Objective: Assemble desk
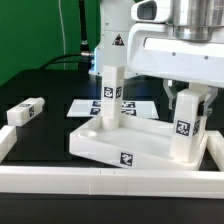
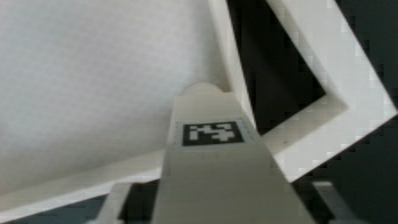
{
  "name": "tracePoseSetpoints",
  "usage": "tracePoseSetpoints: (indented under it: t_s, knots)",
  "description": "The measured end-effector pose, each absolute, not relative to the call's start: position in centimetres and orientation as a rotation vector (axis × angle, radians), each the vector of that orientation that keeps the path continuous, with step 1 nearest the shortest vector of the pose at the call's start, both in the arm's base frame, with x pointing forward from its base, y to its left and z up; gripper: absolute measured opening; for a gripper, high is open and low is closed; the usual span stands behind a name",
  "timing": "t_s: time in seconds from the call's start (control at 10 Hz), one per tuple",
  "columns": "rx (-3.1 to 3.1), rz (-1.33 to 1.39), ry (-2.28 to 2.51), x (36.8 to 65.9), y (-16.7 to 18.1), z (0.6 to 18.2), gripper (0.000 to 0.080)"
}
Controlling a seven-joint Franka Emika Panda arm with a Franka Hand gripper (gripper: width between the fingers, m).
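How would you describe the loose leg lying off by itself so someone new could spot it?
Start at the big white tabletop in the middle of the black table, then look toward the exterior view's left, just past the long white border rail. The small white block leg lies flat there with a tag on it. Unlike the other legs, it lies apart, not upright.

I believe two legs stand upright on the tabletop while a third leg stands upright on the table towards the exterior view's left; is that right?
Not quite: the third leg lies on its side on the table rather than standing upright, as the exterior view shows. The left leg and the right leg do stand upright on the tabletop.
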State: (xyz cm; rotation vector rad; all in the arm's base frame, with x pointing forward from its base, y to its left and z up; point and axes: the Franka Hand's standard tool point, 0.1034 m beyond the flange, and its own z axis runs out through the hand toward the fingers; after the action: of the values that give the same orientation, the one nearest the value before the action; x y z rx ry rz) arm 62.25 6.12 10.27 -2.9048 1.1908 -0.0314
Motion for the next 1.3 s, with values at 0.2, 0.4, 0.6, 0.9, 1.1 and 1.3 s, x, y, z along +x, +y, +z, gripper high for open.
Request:
tracePoseSetpoints:
  t_s: [0.2,0.4,0.6,0.9,1.1,1.3]
  knots:
    - [-2.891,-0.029,1.213,62.2,6.3,10.2,0.0379]
    - [-2.909,-0.038,1.154,62.3,6.4,10.8,0.0552]
    - [-2.923,-0.044,1.072,61.2,6.4,12.6,0.0645]
    - [-2.933,-0.045,0.934,58.4,3.6,15.7,0.0649]
    - [-2.965,-0.057,0.846,58.1,-2.2,16.5,0.0649]
    - [-2.962,-0.055,0.864,58.2,-2.4,16.3,0.0649]
